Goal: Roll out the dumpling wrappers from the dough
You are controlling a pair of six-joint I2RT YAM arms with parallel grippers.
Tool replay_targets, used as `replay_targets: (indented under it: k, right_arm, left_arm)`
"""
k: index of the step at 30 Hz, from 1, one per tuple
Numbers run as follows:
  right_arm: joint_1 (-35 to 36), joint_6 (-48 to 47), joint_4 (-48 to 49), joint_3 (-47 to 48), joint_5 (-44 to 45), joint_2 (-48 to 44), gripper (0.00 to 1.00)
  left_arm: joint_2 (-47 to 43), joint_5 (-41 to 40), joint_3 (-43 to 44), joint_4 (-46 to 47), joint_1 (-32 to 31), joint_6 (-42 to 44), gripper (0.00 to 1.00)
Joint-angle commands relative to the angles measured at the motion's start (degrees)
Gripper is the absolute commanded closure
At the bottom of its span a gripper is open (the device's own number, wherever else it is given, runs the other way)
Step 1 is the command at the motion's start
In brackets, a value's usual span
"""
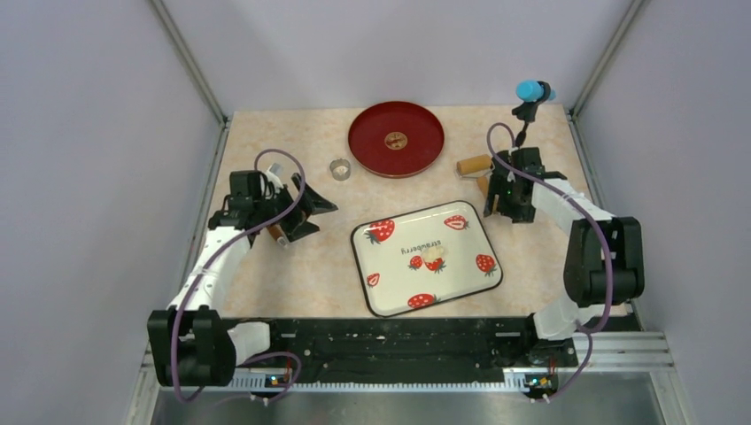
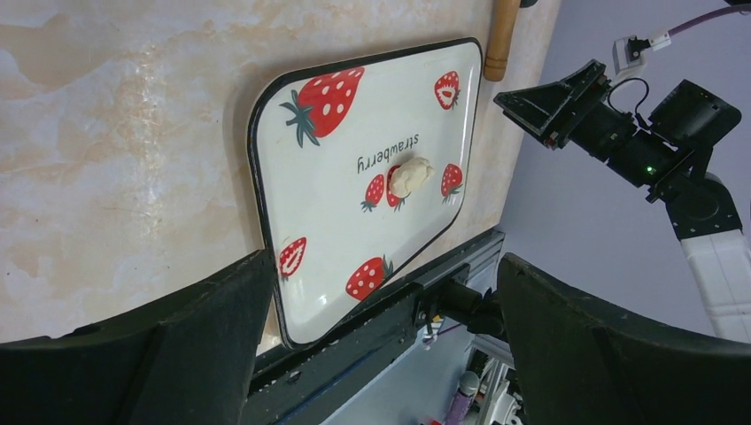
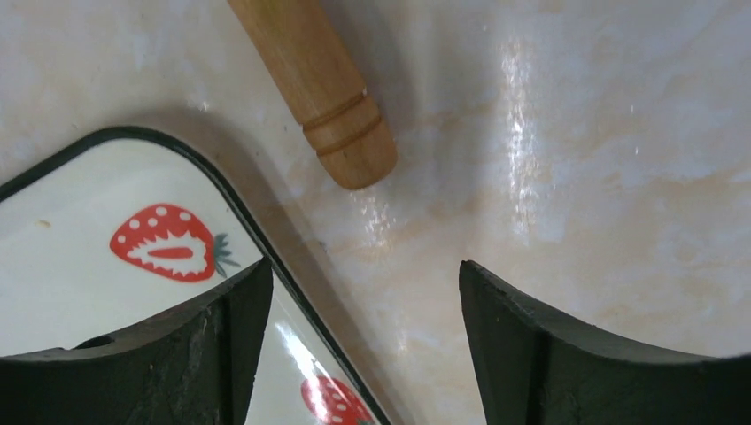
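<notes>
Items counted on the table (image 1: 292, 292): one tray, one lump of dough, one red plate, one metal ring, and wooden roller parts as noted below. The tray (image 1: 390, 292) lies at the middle near the arm bases, white with a black rim, and carries seven printed strawberries and the word "strawberry". The dough (image 1: 434, 257), a single small pale lump, sits on the tray beside that word, partly covering one small printed berry. The red plate (image 1: 396, 139) stands at the far edge. The metal ring (image 1: 339, 168) lies just beside it on its left, apart from it. Two tan wooden pieces show near the tray's far right corner. They form one roller (image 3: 314, 80), since a thin metal rod joins them. The left gripper (image 2: 385, 266) is left of the tray, fingers spread wide with nothing between them. The right gripper (image 3: 363, 274) hangs over the tray's far right corner, fingers likewise spread and holding nothing, with the roller's rounded end just beyond its tips and touching neither finger. One blue-tipped stand (image 1: 534, 90) occupies the far right corner.
</notes>
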Motion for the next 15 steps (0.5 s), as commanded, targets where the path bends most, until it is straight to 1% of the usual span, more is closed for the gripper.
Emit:
replay_targets:
  k: [1, 6, 12, 15]
  right_arm:
    - [1.4, -2.0, 6.0, 4.0, 3.7, 2.8, 0.26]
    - [3.3, -4.7, 6.9, 7.5, 7.9, 8.3, 0.34]
    - [5.7, -4.4, 7.6, 10.6, 10.0, 14.1, 0.38]
    - [6.4, -4.3, 7.3, 12.3, 11.2, 16.6, 0.42]
  left_arm:
    - [2.3, 0.2, 3.7, 4.3, -0.4, 1.2, 0.01]
    - [7.5, 0.3, 7.2, 5.2, -0.4, 1.6, 0.01]
    - [10.3, 0.1, 10.5, 6.1, -0.4, 2.0, 0.01]
    - [11.5, 0.5, 11.6, 6.2, -0.4, 2.0, 0.01]
